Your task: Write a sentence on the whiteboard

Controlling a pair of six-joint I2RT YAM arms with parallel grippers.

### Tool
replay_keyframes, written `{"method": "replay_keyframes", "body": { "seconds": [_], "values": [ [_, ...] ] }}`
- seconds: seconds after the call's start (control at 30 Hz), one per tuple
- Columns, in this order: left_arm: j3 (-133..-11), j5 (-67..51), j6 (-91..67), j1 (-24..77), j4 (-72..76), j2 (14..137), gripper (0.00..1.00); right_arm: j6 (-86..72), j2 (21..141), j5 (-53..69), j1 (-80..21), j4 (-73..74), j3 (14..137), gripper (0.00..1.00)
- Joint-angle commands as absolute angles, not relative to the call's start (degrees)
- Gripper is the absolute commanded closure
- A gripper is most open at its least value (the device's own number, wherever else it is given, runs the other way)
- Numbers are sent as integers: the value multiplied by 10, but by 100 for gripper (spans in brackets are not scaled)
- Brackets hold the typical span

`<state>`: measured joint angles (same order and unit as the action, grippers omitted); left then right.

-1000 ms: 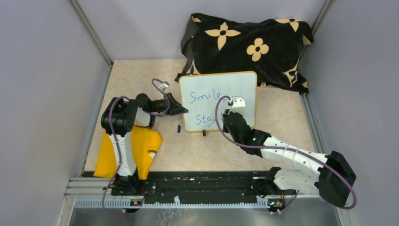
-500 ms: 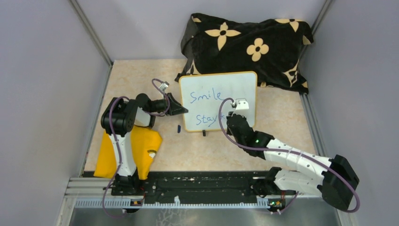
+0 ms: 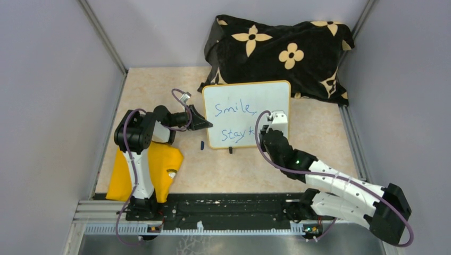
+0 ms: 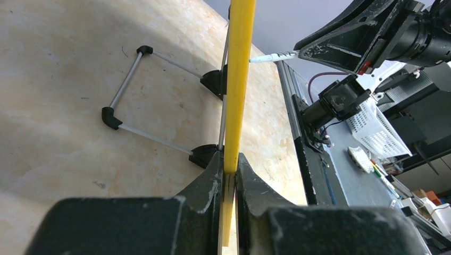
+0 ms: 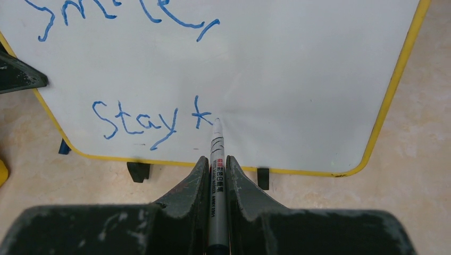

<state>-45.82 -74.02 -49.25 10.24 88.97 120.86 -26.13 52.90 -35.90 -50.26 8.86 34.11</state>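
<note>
The whiteboard [image 3: 266, 101], white with a yellow-orange rim, stands propped on the table and bears blue writing, "Smile," above "Stay" and a cross-shaped stroke. My left gripper [image 3: 205, 125] is shut on its left rim, seen edge-on in the left wrist view [image 4: 237, 79]. My right gripper [image 3: 270, 133] is shut on a white marker [image 5: 217, 159]. The marker's tip touches the whiteboard [image 5: 308, 79] just right of the cross-shaped stroke. The two black feet [image 5: 137, 171] show under the lower rim.
A black cloth with tan flowers [image 3: 282, 50] is heaped behind the board. A yellow cloth [image 3: 151, 167] lies by the left arm's base. A small blue cap [image 3: 202, 144] lies on the table by the board's lower left corner. Grey walls close in both sides.
My right gripper with the marker has moved right along the board's lower line. The "Stay" line now shows more. The left arm has not moved.
</note>
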Motion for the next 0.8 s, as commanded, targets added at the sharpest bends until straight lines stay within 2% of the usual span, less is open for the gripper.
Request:
{"method": "replay_keyframes", "body": {
  "seconds": [0.0, 0.77],
  "values": [
    [-453, -742, -483, 114, 967, 1244, 100, -248, 535, -362, -497, 58, 362, 100],
    [-454, -742, -482, 114, 965, 1245, 100, -258, 568, -346, -479, 39, 350, 100]
  ]
}}
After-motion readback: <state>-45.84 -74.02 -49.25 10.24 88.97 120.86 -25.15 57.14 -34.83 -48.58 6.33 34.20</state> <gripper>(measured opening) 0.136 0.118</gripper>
